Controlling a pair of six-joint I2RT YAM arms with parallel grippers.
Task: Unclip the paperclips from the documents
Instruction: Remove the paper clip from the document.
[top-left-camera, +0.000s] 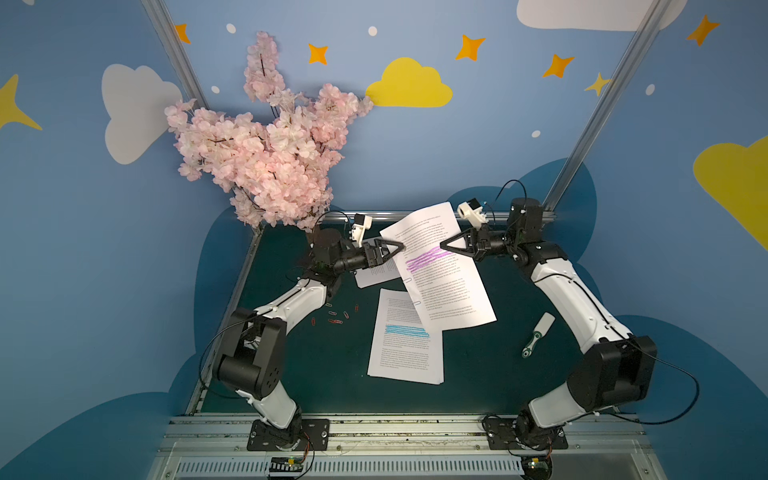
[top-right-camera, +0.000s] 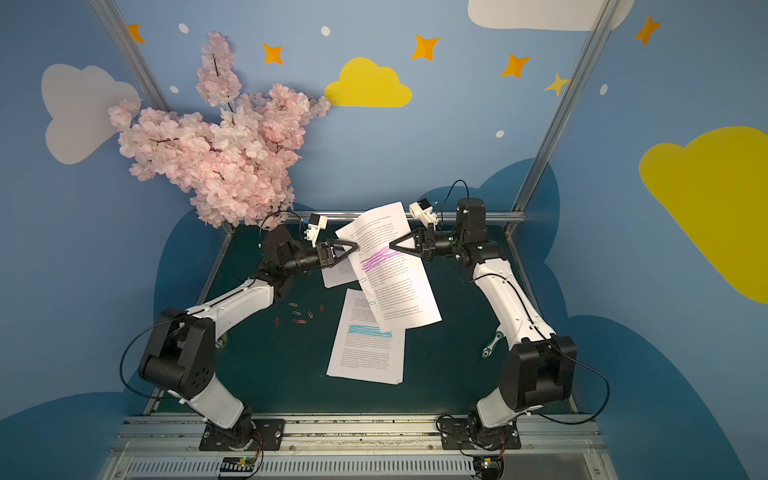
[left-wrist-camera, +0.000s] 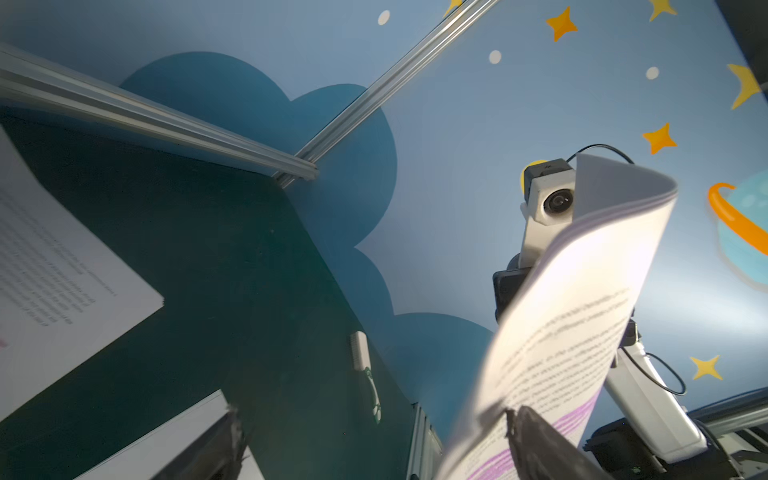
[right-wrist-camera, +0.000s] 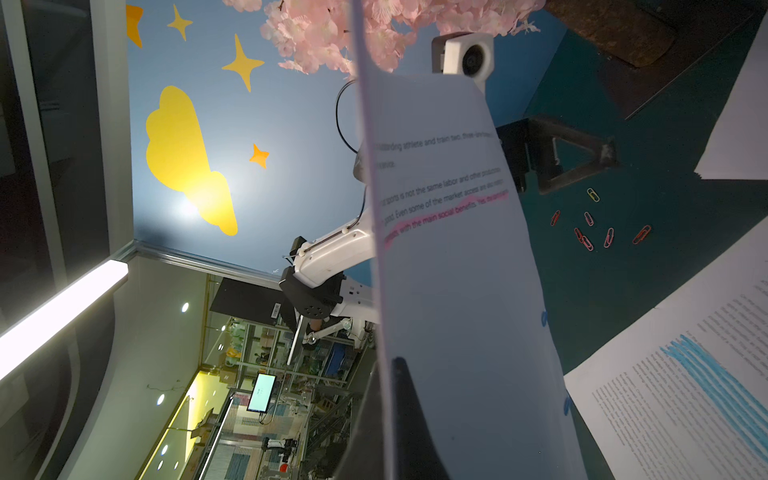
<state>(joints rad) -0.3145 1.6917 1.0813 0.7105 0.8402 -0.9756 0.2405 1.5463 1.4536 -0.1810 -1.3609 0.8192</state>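
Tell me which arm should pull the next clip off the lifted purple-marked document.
Left, probably. The right pincer is shut on the purple-marked document, holding it up; the left pincer is open beside its clipped edge, close to a pale paperclip there.

Both top views are evenly lit and sharp; wrist views blur the nearby documents (left-wrist-camera: 573, 332) and catch glare.

The raised document (top-left-camera: 449, 282) is between the left claw (top-left-camera: 401, 247) and right claw (top-left-camera: 442, 246), partly over the flat document (top-left-camera: 405, 353); paperclips (top-left-camera: 334, 316) lie left of them on the table (top-left-camera: 498, 353).
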